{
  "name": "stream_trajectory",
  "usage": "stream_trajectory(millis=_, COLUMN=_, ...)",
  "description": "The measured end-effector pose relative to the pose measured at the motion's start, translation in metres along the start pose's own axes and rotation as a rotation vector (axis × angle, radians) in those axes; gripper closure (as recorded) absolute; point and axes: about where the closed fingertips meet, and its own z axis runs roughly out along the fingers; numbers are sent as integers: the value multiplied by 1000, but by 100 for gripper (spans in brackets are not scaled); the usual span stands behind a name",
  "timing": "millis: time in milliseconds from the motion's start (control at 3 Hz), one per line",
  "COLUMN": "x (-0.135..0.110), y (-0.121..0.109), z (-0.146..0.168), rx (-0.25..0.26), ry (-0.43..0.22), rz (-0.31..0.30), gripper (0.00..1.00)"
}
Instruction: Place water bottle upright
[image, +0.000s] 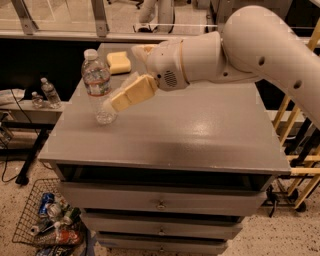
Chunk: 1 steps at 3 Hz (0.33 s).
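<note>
The water bottle (97, 84) stands upright near the left edge of the grey table (200, 135). It is clear and ribbed, with a white cap and a white-and-red label band. My gripper (126, 76) is just to the right of the bottle and is open. Its near tan finger (134, 92) slants down toward the bottle's lower half, with its tip beside the bottle. The far finger (144, 49) sits behind, clear of the bottle. The bottle is not between closed fingers.
A yellow sponge (119, 61) lies at the table's back left. Two small clear bottles (49, 93) stand on a low shelf off to the left. A wire basket (46, 220) of cans sits on the floor at left. Yellow frames (300, 150) stand on the right.
</note>
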Motion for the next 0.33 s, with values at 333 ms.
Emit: stream_trajectory(millis=333, x=0, y=0, z=0, rx=0, ry=0, rz=0, gripper=0)
